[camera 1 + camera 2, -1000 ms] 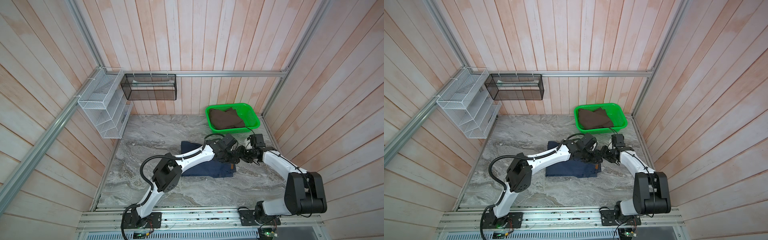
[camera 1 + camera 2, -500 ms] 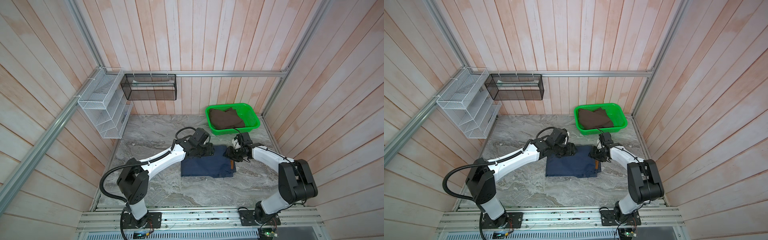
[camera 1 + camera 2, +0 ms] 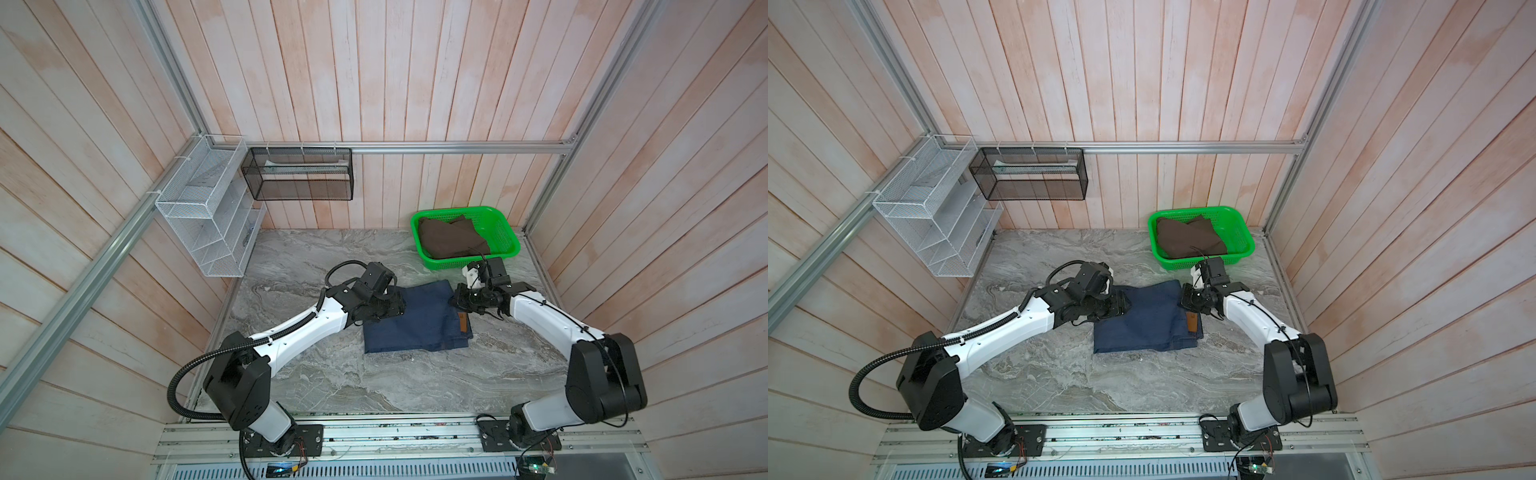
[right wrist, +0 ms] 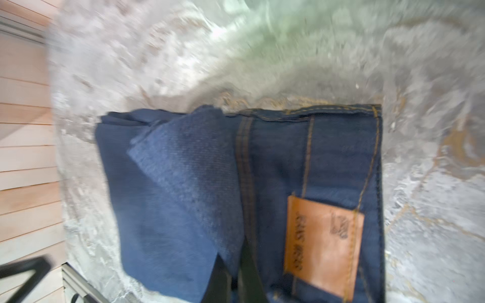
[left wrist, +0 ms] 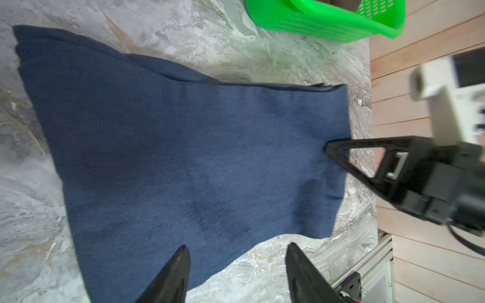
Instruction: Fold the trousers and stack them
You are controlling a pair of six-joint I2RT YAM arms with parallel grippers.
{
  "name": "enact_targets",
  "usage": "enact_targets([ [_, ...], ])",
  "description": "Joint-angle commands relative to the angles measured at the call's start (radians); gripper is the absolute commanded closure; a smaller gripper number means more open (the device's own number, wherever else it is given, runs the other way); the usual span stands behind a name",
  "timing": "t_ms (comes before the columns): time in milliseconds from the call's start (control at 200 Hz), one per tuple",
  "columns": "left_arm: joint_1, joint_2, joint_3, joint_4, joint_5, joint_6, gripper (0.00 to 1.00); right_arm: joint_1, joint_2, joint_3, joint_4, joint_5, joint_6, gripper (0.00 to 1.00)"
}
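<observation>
The trousers (image 3: 415,320) lie folded in the middle of the marble table (image 3: 332,374). In both top views their long axis runs 9 to 3 o'clock, waistband at the 3 o'clock end. A tan leather patch (image 4: 322,236) sits there, its stamped lettering too blurred to read. The right gripper (image 3: 455,300) is pinched closed on that end's denim. The left gripper (image 5: 237,246), jaws apart, hovers at the 9 o'clock edge.

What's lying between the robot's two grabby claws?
The folded jeans lie between the left gripper and the right gripper, partly lifted off the marble table. Both top views show it.
</observation>
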Motion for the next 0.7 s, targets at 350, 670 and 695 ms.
enact_targets([
  [350,0.013,0.064,-0.020,0.009,-0.015,0.005,0.39,-0.157,0.037,-0.003,-0.053,0.031,-0.053,1.00],
  [670,0.011,0.152,0.021,0.032,0.015,0.018,0.39,-0.179,0.143,-0.040,-0.059,0.237,-0.041,0.85],
  [695,0.012,0.153,0.026,0.032,0.017,0.020,0.40,-0.179,0.144,-0.035,-0.075,0.268,-0.038,0.79],
])
